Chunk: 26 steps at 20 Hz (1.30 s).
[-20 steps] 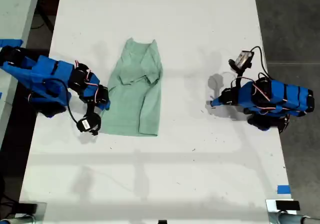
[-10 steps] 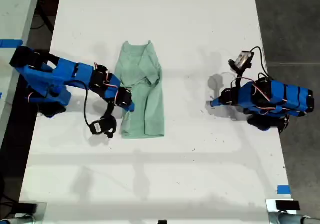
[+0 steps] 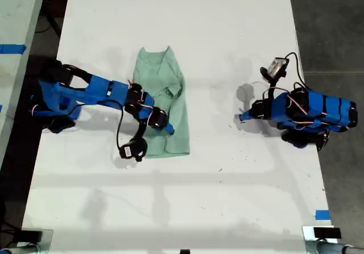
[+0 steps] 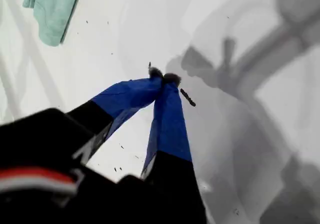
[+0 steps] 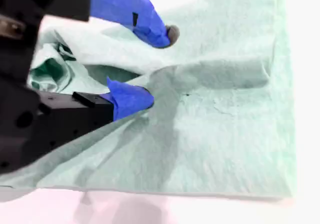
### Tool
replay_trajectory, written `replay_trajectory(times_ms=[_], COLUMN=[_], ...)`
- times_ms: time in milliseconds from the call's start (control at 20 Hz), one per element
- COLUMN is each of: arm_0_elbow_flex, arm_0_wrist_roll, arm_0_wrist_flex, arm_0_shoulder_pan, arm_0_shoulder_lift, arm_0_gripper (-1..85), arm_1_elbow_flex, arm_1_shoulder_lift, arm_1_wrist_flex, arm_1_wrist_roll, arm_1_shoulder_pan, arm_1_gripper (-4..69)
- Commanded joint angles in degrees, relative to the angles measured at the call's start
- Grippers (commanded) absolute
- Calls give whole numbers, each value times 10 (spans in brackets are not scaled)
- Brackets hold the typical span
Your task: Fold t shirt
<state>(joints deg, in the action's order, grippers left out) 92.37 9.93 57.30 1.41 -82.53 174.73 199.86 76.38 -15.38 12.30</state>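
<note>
Close up, my second gripper (image 5: 150, 66) pinches the t shirt (image 5: 220, 134); my first gripper's (image 4: 164, 76) jaws touch, empty.

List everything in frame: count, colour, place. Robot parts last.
t shirt: 1, pale mint green, partly folded, middle of the table toward the exterior view's left.
table: 1, white, fills most of the exterior view.
tape: 2 blue pieces, one at the exterior view's lower right, one at its upper left edge.
my second gripper: 1, blue tips, jaws apart over the shirt with a cloth fold rising between them; grip not certain.
my first gripper: 1, blue, shut on nothing, over bare table at the exterior view's right.
</note>
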Motion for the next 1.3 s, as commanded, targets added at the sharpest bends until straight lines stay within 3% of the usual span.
replay_trajectory(times_ms=[0, 100, 250, 400, 600, 700, 850, 900, 950, 1000, 1250], arm_0_elbow_flex=[-17, 47, 265, 551, 758, 779, 888, 940, 963, 962, 962], arm_0_wrist_roll=[1, -21, -62, -66, -18, 4, 12, 10, -12, -15, -4], arm_0_wrist_flex=[48, 78, 40, -116, -293, -311, -258, -183, -45, -16, -26], arm_0_shoulder_pan=[8, 20, 51, 82, 164, 182, 215, 221, 223, 246, 242], arm_0_shoulder_lift=[-114, -215, -442, -664, -640, -659, -889, -1058, -1238, -1231, -1234], arm_0_gripper=[82, 6, -3, -3, -3, -3, -3, -3, -3, -3, -3], arm_1_elbow_flex=[33, 33, 33, 33, 33, 33, 33, 33, 33, 33, 33], arm_1_shoulder_lift=[7, 7, 7, 7, 7, 7, 7, 7, 7, 7, 7], arm_1_wrist_flex=[0, 0, 0, 0, 0, 0, 0, 0, 0, 1, 1], arm_1_wrist_roll=[2, 2, 2, 2, 4, 4, 4, 4, 4, 4, 5], arm_1_shoulder_pan=[0, 0, 0, 1, 1, 2, 1, 0, 0, 1, 0], arm_1_gripper=[-1, -1, -1, -1, -1, -1, -1, -1, -1, -1, -1])
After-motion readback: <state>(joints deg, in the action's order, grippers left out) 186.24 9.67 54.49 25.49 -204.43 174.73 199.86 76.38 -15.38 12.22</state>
